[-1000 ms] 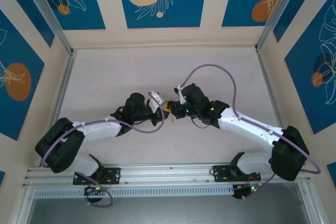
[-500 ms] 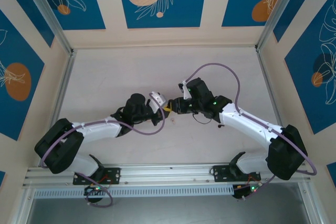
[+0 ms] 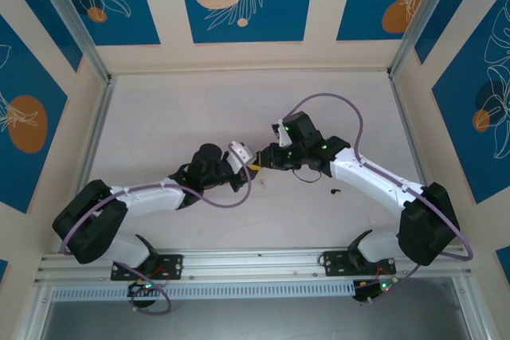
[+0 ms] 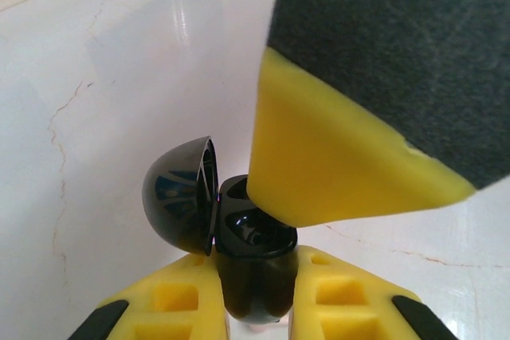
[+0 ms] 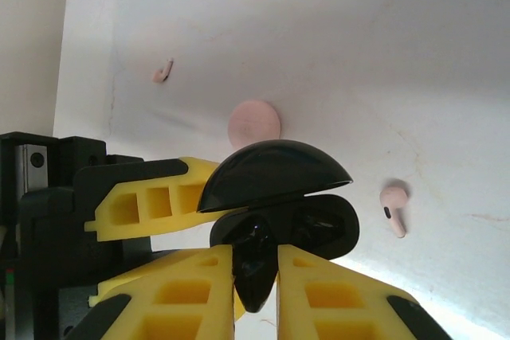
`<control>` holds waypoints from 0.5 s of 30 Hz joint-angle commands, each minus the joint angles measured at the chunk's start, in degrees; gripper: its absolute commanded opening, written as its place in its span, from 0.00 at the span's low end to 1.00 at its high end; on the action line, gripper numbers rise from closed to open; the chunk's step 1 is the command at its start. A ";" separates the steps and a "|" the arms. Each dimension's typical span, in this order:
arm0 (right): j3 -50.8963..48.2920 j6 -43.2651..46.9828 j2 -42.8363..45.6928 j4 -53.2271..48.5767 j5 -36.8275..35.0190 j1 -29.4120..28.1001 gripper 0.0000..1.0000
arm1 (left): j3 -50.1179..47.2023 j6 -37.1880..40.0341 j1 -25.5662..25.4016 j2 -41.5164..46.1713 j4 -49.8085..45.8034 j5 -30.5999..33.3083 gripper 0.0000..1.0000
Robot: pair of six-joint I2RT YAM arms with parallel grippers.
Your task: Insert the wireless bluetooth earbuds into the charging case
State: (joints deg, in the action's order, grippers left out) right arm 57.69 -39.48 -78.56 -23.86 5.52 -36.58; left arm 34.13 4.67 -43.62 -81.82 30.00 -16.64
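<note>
Left pincer (image 4: 255, 270) clamps charging case (image 4: 249, 235), lid (image 4: 177, 194) hinged open. Right pincer (image 5: 255, 259) pinches one black earbud (image 5: 255, 280) at the case's open mouth; seating unclear. Second earbud (image 3: 335, 191) lies on table (image 3: 175, 109) beside right arm (image 3: 374, 181).

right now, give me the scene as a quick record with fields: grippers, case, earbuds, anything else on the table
left gripper: shut on the black charging case
lid: open, swung to one side of the case
right gripper: shut on a black earbud, at the case's open mouth
second black earbud: loose on the table, beside the right arm
also on table: pink puck, pink earbuds
earbud seated in case: cannot tell
</note>
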 commanded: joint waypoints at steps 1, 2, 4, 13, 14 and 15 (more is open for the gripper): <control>2.78 -2.99 -2.51 -5.98 -0.68 1.45 0.18 | -0.16 1.72 -1.28 1.55 5.22 -0.96 0.17; 3.44 -3.52 -3.17 -6.73 -0.21 1.68 0.19 | -0.20 1.82 -1.36 1.58 5.15 -0.78 0.17; 4.33 -4.18 -4.07 -7.34 0.25 1.77 0.20 | -0.21 1.96 -1.54 1.58 5.16 -0.67 0.17; 4.80 -6.31 -4.03 -7.61 0.33 2.61 0.28 | -0.67 2.01 -1.83 2.28 5.00 0.03 0.17; 4.71 -6.39 -3.69 -7.52 0.33 2.72 0.29 | -0.69 2.01 -1.91 2.28 4.86 0.12 0.17; 4.63 -6.48 -3.40 -7.39 0.39 2.81 0.29 | -0.77 2.01 -1.90 2.28 4.84 0.23 0.17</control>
State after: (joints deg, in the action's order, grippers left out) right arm 61.82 -44.77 -82.32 -28.58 7.79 -34.89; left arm 33.78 5.13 -44.88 -81.80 30.83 -14.94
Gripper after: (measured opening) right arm 0.288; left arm 0.176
